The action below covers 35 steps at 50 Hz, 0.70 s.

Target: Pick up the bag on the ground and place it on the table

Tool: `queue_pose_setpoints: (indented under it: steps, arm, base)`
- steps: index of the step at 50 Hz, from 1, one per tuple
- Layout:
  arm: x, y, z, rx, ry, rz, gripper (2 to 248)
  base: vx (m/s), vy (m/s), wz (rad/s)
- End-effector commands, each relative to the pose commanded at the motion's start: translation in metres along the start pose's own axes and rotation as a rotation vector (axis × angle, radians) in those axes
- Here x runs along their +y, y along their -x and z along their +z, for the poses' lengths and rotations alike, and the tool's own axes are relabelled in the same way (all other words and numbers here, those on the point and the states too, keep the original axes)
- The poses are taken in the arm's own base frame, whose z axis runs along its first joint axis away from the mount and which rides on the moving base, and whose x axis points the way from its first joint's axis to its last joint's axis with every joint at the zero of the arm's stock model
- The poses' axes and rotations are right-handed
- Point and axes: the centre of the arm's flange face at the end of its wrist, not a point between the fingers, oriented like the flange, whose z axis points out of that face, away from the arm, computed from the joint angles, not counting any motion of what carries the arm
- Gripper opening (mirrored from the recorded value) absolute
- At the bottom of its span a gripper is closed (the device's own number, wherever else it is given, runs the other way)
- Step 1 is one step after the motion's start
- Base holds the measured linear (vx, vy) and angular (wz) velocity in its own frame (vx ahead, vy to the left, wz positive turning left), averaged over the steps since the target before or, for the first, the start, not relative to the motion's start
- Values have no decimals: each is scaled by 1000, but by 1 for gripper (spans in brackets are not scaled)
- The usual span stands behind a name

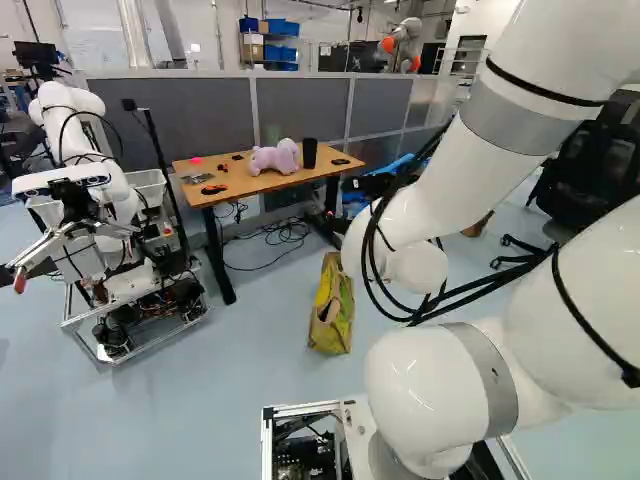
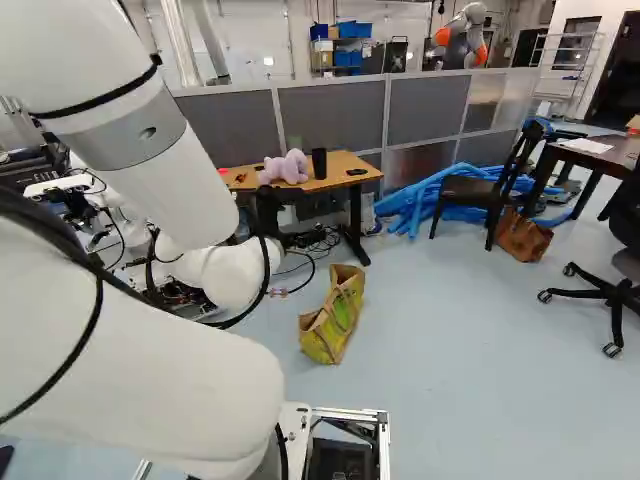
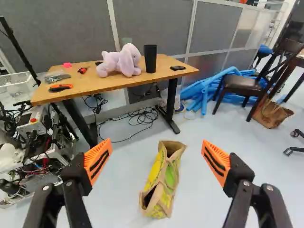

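One yellow-green bag (image 3: 163, 183) on the floor, long axis near-left to far-right — one table (image 3: 118, 81) beyond — one gripper (image 1: 370, 186), released, fingers apart.

Wooden table (image 3: 109, 81) on pale floor (image 3: 118, 190).
Tabletop: lilac plush toy (image 3: 118, 62), black cup (image 3: 150, 59), small tools (image 3: 60, 88). Floor: yellow-and-tan bag (image 3: 164, 183).

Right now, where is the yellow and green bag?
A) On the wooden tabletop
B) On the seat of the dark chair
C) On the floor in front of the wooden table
C: the bag sits on the blue-grey floor, in front of the wooden table.
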Motion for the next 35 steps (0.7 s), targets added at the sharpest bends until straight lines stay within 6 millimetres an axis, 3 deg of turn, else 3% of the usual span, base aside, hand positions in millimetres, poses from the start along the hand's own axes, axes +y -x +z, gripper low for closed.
queue_pose_setpoints:
  steps: [35]
  arm:
    - [0,0,0,0,0,0,247]
  base:
    - [150,-40,-4]
